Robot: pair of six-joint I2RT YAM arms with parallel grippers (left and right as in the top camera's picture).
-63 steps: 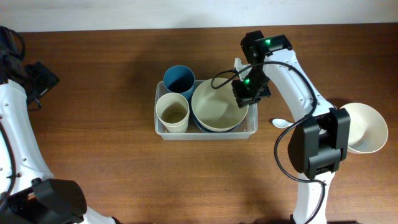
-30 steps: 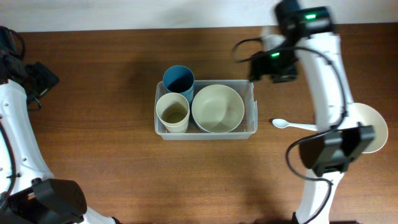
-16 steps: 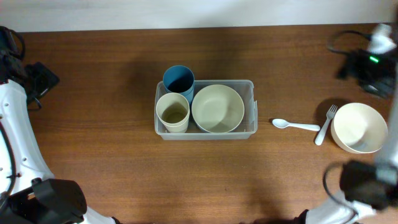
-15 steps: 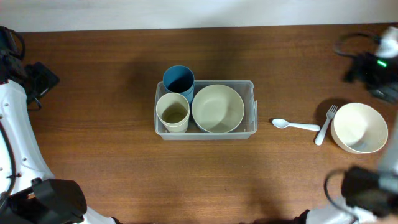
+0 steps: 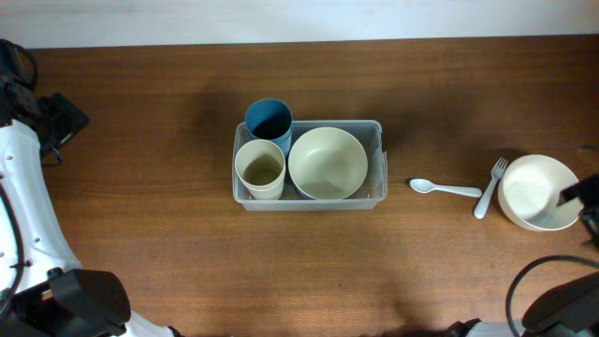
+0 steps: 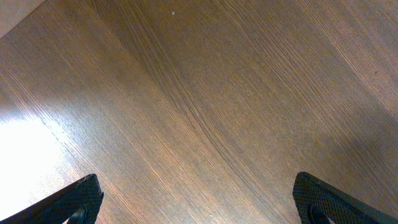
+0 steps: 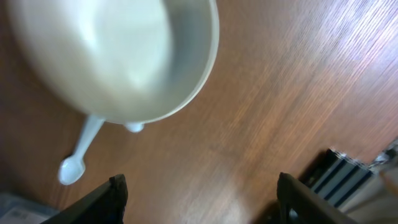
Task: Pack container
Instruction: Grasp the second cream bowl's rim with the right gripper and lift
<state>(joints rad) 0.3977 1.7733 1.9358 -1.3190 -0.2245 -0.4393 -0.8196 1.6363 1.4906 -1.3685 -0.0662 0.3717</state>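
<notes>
**Overhead view.** The container, a clear rectangular bin, stands near the middle of the wooden table. A cream cup fills its left part. A cream bowl fills its right part, and the two stand just beside each other. A blue cup stands upright at the bin's back left corner, touching the cream cup's rim as seen from above. Whether it stands inside the bin or just behind it cannot be told. To the right, well apart from the container, a white spoon lies with its bowl end toward the bin. A white fork lies tilted just beside the spoon's handle, and an off-white bowl stands upright beside the fork. The left arm runs along the left edge. A dark part of the right arm overlaps the off-white bowl at the right edge.

**Left wrist view.** The left gripper hangs over bare wood, its fingers spread wide at the two lower corners, with nothing between them.

**Right wrist view.** The right gripper has its fingers apart, with only table surface between them. The off-white bowl fills the upper left, blurred, and the spoon lies below it. A clear corner, probably of the container, shows at the lower left.
</notes>
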